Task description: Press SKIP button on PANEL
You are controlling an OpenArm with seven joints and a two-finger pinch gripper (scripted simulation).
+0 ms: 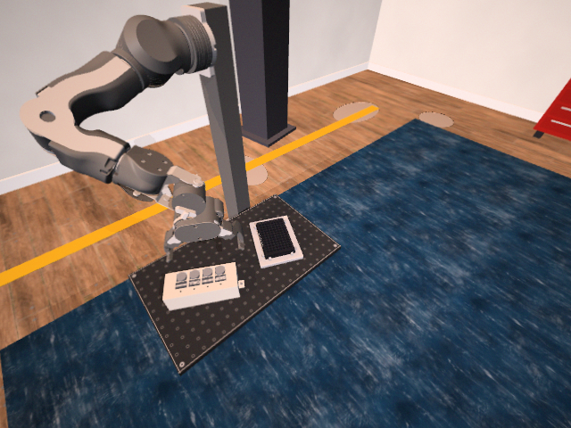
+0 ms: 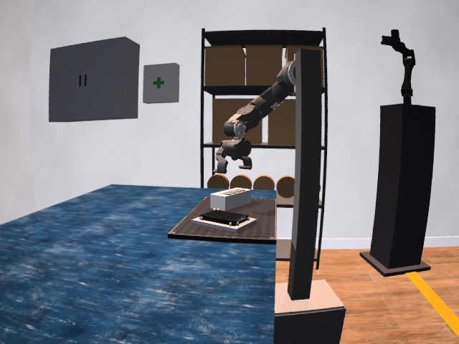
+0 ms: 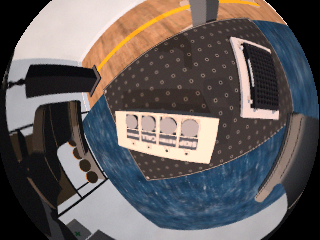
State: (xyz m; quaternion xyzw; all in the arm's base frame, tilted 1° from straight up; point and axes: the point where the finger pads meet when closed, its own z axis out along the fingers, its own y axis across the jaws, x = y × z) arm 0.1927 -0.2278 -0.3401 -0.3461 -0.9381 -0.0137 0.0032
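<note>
The cream PANEL box [image 1: 201, 284] lies on the dark perforated baseplate [image 1: 258, 294], with four round grey buttons [image 1: 201, 273] in a row along its far edge. It also shows in the wrist view [image 3: 167, 135] and in the exterior view [image 2: 230, 198]. The printed names are too small to read, and I see no lit lamp. My gripper [image 1: 204, 249] [image 2: 232, 168] is open and empty. It hovers well above the panel's far side, fingers pointing down. The black 96-well plate C15 [image 1: 275, 238] [image 3: 262, 76] sits flat in the white nest N1 [image 1: 281, 260], right of the panel.
The arm's grey mount column [image 1: 226, 115] rises just behind the baseplate, close to the gripper. A small white tag [image 1: 241, 283] lies by the panel's right end. A dark pillar [image 1: 262, 69] stands farther back, and a shelf of boxes [image 2: 259, 92] beyond the table.
</note>
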